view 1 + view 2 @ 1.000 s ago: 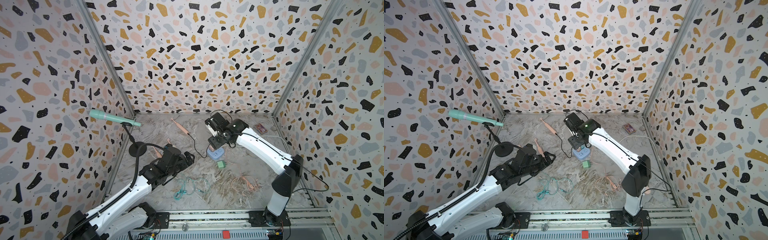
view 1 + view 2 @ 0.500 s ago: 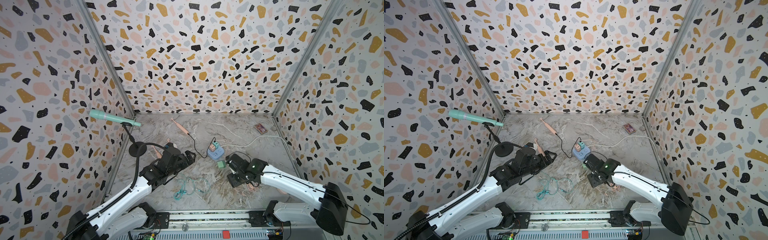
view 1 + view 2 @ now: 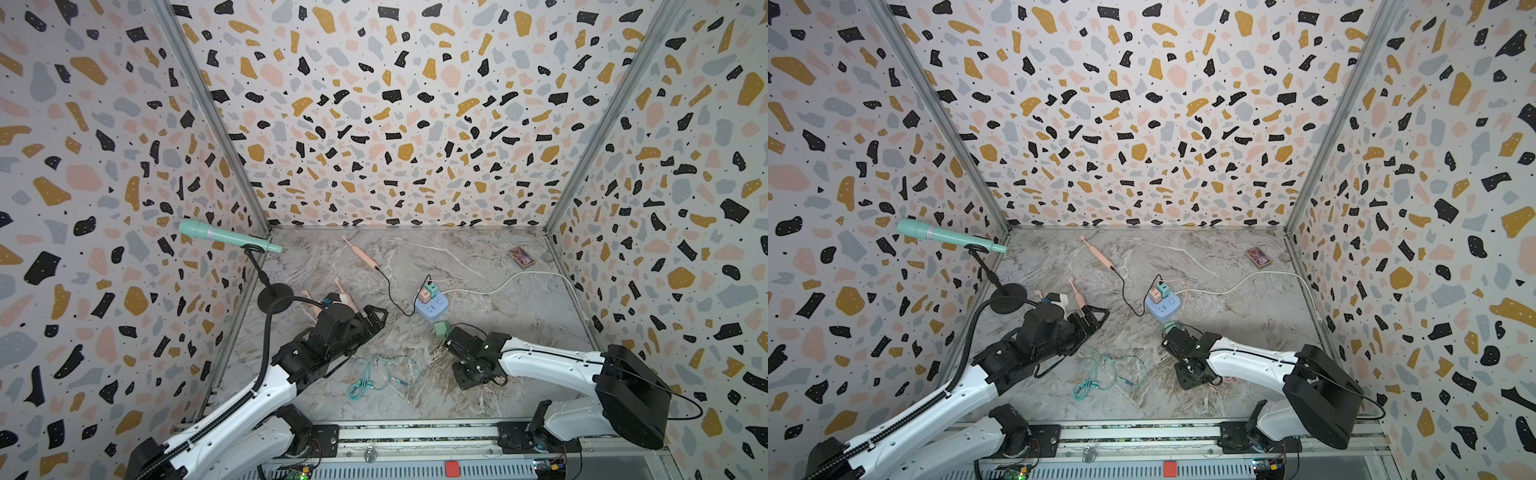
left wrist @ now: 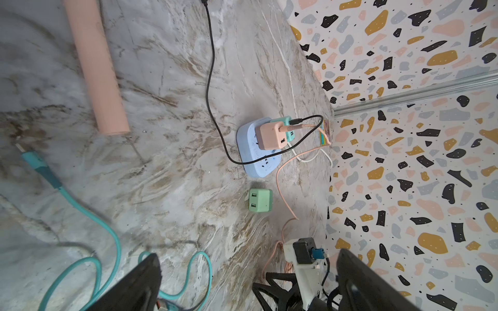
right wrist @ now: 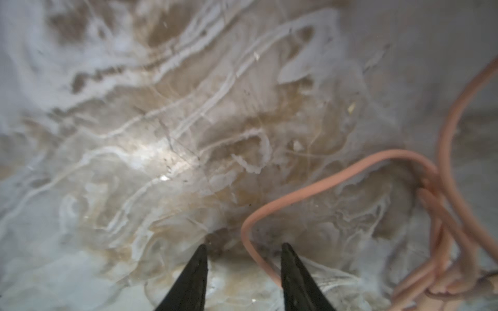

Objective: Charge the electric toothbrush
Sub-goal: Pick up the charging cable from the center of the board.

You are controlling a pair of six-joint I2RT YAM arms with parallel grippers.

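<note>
At back, toothbrush (image 3: pixel 360 254) lies diagonally — head back-left — left gripper (image 3: pixel 376 318) agape, right gripper (image 5: pixel 244 249) parted astride pink cable (image 5: pixel 323 185).

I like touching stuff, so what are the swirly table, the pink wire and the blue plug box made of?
Swirly table: looks like marble, but may be a printed, slightly glossy sheet, with grey-brown veins and one soft glare spot.
Pink wire: probably rubbery plastic with a matte look, since it bends in smooth loops.
Blue plug box: likely hard, smooth plastic, with rounded moulded corners and an even colour.
</note>
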